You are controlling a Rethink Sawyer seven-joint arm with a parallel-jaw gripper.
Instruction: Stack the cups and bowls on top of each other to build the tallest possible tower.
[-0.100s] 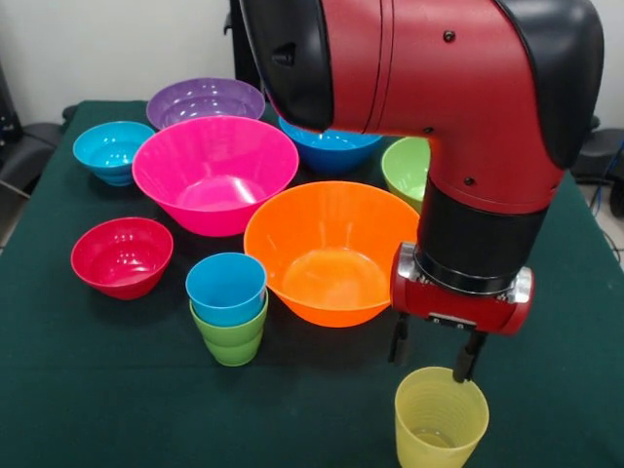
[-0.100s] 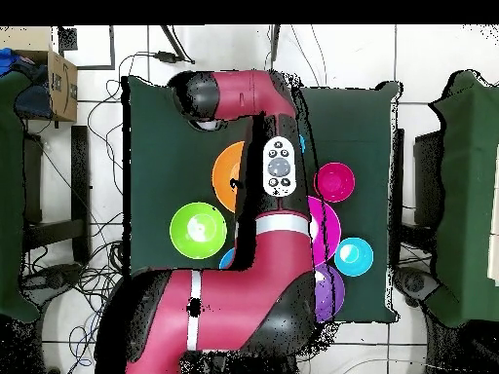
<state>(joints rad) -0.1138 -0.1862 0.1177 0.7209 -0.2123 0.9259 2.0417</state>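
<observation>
Two cups [image 1: 228, 307] sit nested mid-table, so the gripper [image 1: 430, 356], fingers spread over the yellow cup's [image 1: 439, 419] far rim, should pinch squarely before lifting

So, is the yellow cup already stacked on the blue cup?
No: in the front view the yellow cup stands alone on the table under the end effector, apart from the blue cup nested in the green cup.

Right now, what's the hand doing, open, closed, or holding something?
Hand: open, fingers spread just above the rim of the yellow cup, holding nothing.
</observation>
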